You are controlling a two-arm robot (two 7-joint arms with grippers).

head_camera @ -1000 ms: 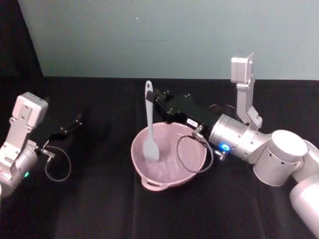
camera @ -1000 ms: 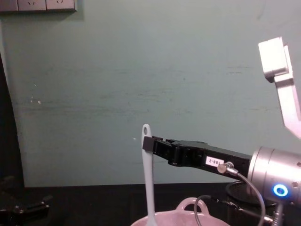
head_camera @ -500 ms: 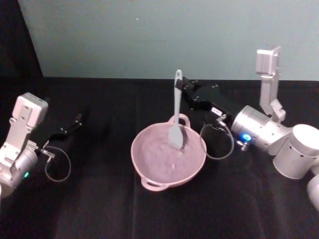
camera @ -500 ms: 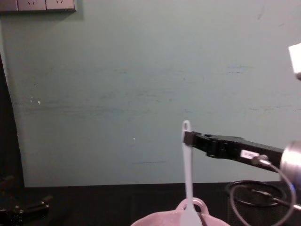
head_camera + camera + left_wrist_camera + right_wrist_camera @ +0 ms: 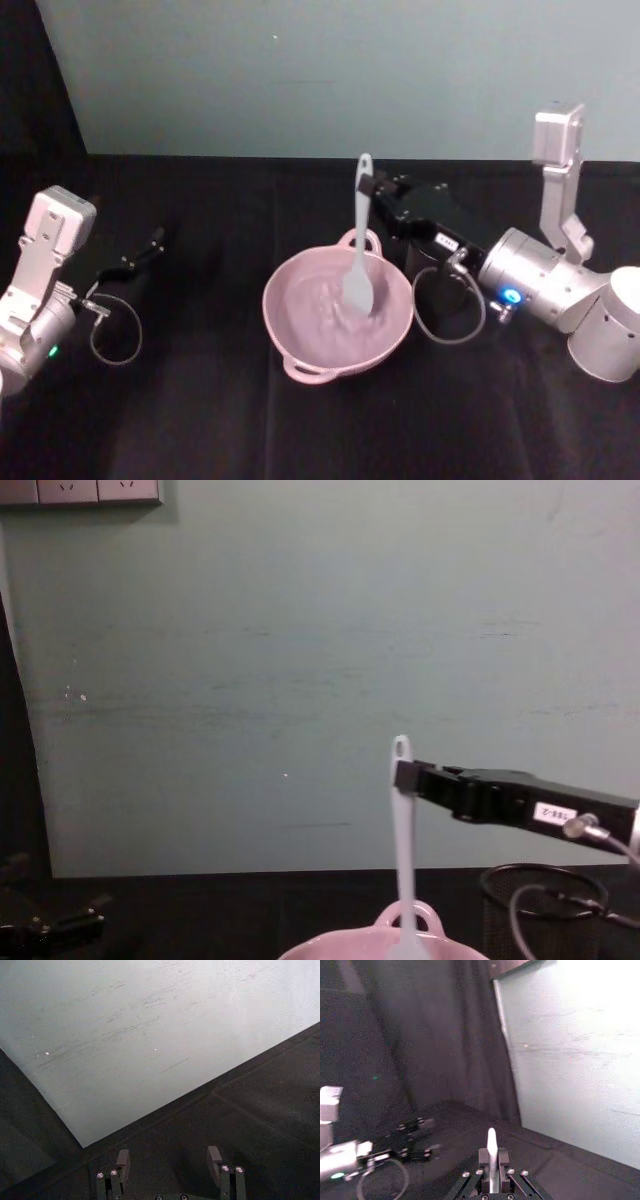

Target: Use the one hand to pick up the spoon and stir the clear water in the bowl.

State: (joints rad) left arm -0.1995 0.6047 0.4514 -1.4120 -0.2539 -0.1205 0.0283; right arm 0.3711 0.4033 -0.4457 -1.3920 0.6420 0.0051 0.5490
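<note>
Head view: we find the right end effector [image 5: 370, 186] clamped on the upper handle of the spoon [image 5: 360, 240], which stands near upright with its paddle head down inside the pink bowl [image 5: 283, 345], toward the bowl's right side, at the middle of the table [image 5: 200, 420]. We note the left end effector [image 5: 148, 246] parked low at the table's left side, fingers apart and holding nothing.

The bowl [image 5: 340, 949] mostly below the chest view's lower edge, along with the head of the spoon [image 5: 403, 830].
</note>
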